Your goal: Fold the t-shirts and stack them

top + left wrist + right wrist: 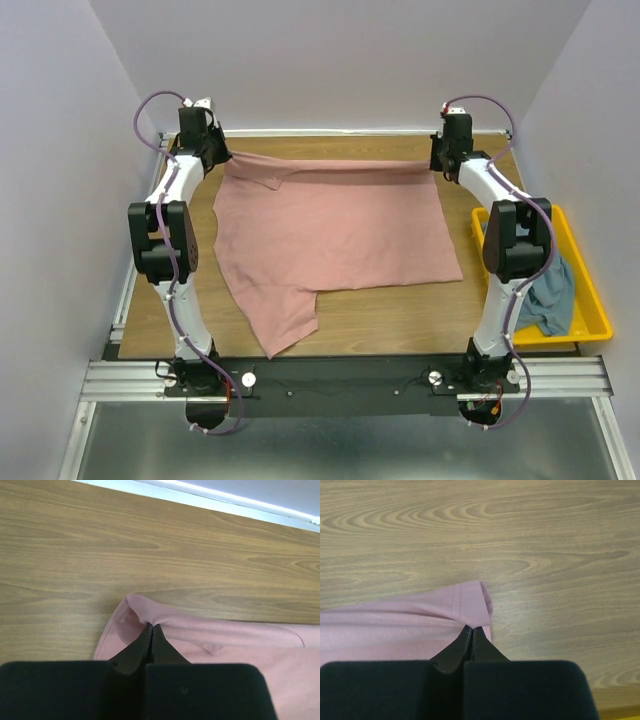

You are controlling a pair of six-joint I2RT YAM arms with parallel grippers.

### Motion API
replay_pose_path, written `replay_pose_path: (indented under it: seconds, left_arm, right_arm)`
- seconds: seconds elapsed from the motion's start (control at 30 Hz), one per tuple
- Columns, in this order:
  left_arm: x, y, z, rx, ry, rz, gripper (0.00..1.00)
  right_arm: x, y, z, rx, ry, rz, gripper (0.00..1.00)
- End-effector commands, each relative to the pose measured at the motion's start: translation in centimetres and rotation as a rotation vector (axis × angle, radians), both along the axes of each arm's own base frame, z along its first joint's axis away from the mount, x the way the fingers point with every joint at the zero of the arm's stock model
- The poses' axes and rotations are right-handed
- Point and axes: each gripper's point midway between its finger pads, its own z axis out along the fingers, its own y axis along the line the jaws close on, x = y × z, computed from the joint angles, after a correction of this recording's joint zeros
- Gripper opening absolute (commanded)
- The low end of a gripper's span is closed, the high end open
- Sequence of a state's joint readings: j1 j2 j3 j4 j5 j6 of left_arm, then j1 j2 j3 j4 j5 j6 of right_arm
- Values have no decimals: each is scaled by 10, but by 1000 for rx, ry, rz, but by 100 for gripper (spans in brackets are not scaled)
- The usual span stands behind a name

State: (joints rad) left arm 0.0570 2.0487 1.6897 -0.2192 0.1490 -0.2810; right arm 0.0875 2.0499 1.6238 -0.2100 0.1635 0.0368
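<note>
At the right edge of the table (400, 320), a blue-grey shirt (555, 295) is bundled in a yellow bin (592, 295). A pink shirt (335, 230) is spread flat, its far corners pinched by the left jaws and right jaws, both fully closed.

A dusty-pink t-shirt (335, 230) spread across the table (400, 320), blue-grey t-shirt (555, 295) crumpled in yellow bin (596, 305).

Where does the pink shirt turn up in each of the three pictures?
Top view: the pink shirt lies spread across the middle of the table.
Left wrist view: it is at the lower right, with one corner pinched by the left gripper.
Right wrist view: it is at the lower left, with one corner pinched by the right gripper.
Shared landmark: the wooden table, under the shirt in all three.
</note>
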Motion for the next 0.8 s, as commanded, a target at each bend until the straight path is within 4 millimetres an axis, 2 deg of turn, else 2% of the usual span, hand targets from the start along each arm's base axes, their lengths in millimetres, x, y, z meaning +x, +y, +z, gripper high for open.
replay_pose_path:
  seconds: [0.0,0.03,0.27,0.4,0.57,0.77]
  left_arm:
    - [-5,1,-12,-14,66,-14,0]
    - [-6,1,-5,-16,57,-12,0]
    - [-29,1,22,-39,86,8,0]
    - [-46,-2,30,-59,115,13,0]
    - [-72,-7,26,-88,175,7,0]
    - [-99,-14,9,-126,225,10,0]
  right_arm:
    - [7,-3,10,29,-36,-3,1]
    - [6,-2,18,31,-50,-2,1]
    - [-13,-8,35,21,-60,-6,1]
    - [-29,-13,31,11,-38,-31,1]
    - [-54,-21,9,13,28,-88,1]
    - [-69,-27,-25,23,115,-129,1]
